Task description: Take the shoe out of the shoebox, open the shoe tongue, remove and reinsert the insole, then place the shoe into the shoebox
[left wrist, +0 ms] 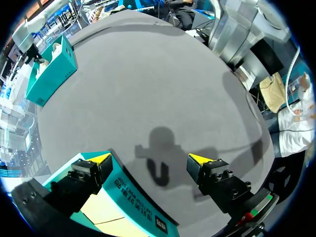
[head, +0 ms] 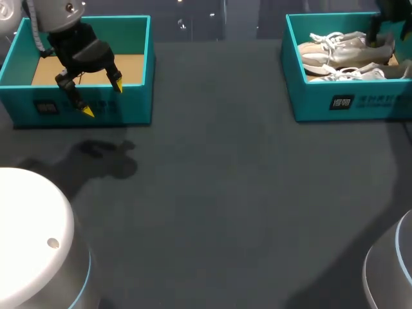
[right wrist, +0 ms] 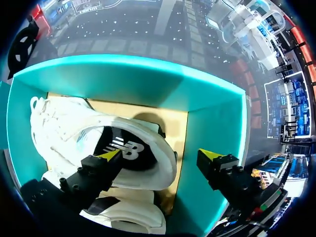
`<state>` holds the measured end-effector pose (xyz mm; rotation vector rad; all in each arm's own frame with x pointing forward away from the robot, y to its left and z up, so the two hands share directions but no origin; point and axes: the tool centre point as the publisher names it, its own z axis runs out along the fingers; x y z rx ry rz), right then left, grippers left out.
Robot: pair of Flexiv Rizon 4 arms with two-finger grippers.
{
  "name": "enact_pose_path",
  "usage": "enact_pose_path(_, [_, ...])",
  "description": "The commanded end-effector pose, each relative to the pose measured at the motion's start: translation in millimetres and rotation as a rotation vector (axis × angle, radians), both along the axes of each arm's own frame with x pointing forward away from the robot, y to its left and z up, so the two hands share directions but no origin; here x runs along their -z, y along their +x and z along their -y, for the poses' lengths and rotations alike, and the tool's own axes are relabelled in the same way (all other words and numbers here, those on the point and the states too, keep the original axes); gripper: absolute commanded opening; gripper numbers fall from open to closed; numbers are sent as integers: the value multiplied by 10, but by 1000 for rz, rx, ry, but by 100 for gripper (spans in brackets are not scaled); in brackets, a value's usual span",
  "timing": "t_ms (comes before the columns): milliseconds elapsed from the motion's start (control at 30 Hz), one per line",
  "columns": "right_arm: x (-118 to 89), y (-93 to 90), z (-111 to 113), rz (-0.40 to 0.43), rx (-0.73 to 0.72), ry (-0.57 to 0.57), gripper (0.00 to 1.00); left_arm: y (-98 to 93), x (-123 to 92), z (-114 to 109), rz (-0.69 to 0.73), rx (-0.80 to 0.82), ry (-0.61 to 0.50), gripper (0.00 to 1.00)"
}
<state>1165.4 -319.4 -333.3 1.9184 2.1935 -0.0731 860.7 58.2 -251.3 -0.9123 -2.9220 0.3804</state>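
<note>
Two white shoes lie in the teal shoebox (head: 335,103) at the table's far right, one (head: 341,51) behind the other (head: 354,73). In the right wrist view the farther shoe (right wrist: 143,133) shows its dark insole (right wrist: 123,148) through the collar. My right gripper (right wrist: 160,154) hangs open over that shoe's heel, one fingertip above the collar and the other past the heel near the box wall (right wrist: 212,128), holding nothing. My right arm (head: 385,26) comes in over the box. My left gripper (head: 102,98) (left wrist: 150,158) stands open and empty over the front wall of the left box.
A second teal box (head: 84,103) (left wrist: 133,202) with a bare cardboard floor stands at the far left. Dark grey table (head: 225,193) stretches between the two boxes. Rounded white robot bases sit at the near left (head: 32,232) and near right (head: 393,270).
</note>
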Motion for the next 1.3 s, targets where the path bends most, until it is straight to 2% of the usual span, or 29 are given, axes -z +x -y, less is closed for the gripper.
enact_pose_path(33, [-186, -98, -20, 1, -2, 13, 100, -7, -1, -6, 1, 0, 1, 100])
enact_pose_path(333, [-670, -345, -154, -16, -18, 69, 100, -7, -1, -6, 1, 0, 1, 100])
enact_pose_path(367, [-715, -385, -175, -21, -19, 70, 100, -4, -56, -22, 8, -36, 1, 100])
enact_pose_path(533, [-904, -621, -314, -36, -37, 110, 100, 73, -221, -132, -21, -340, 79, 100])
enact_pose_path(700, [-1070, -852, -456, -35, -54, 123, 100, 144, -318, -350, -106, -657, 123, 100])
enact_pose_path(733, [-1105, -897, -487, -39, -56, 123, 100, 171, -345, -408, -123, -763, 141, 100])
enact_pose_path(767, [-1147, -947, -523, -43, -57, 122, 100, 199, -366, -468, -81, -875, 161, 100])
enact_pose_path(800, [-1212, -1014, -573, -39, -66, 117, 100, 207, -410, -577, 48, -1024, 172, 100])
enact_pose_path(833, [-1212, -1014, -573, -39, -66, 117, 100, 200, -445, -643, 107, -1066, 161, 100])
enact_pose_path(1300, [-1218, -1016, -597, -41, -60, 108, 100, 200, -445, -643, 107, -1066, 161, 100])
